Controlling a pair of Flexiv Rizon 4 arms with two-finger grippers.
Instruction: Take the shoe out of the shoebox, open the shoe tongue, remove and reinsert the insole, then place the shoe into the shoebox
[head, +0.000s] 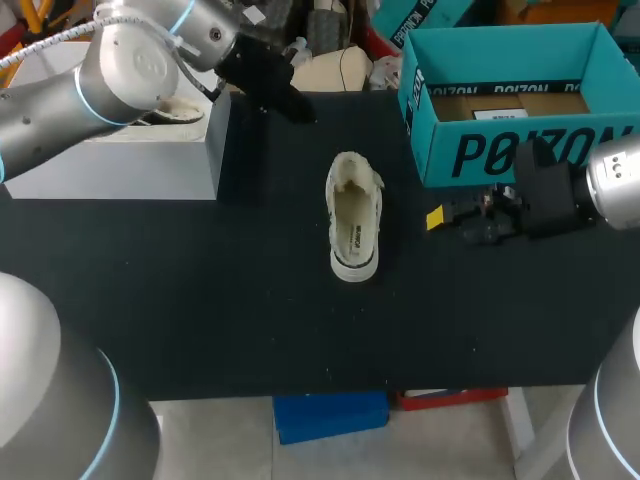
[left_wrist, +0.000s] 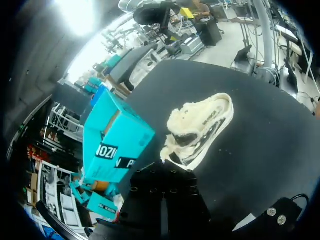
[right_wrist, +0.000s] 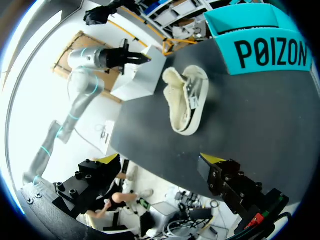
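A cream shoe (head: 354, 217) lies on the black table (head: 200, 300) near the middle, its opening facing up and its fleecy lining showing. The teal shoebox (head: 520, 90) stands open at the back right. My left gripper (head: 302, 110) hangs shut and empty over the back of the table, behind and left of the shoe. In the left wrist view the shoe (left_wrist: 200, 125) lies ahead of its closed dark fingers, with the shoebox (left_wrist: 117, 142) beside it. My right gripper (head: 440, 215) stands open to the right of the shoe, in front of the box. The right wrist view shows that gripper (right_wrist: 160, 160) wide apart, the shoe (right_wrist: 187, 97) ahead.
An open white box (head: 130, 150) sits at the back left under my left arm, with a pale shoe inside. The shoebox (right_wrist: 265, 45) stands close to the right arm. Bare table stretches in front of the shoe to the near edge.
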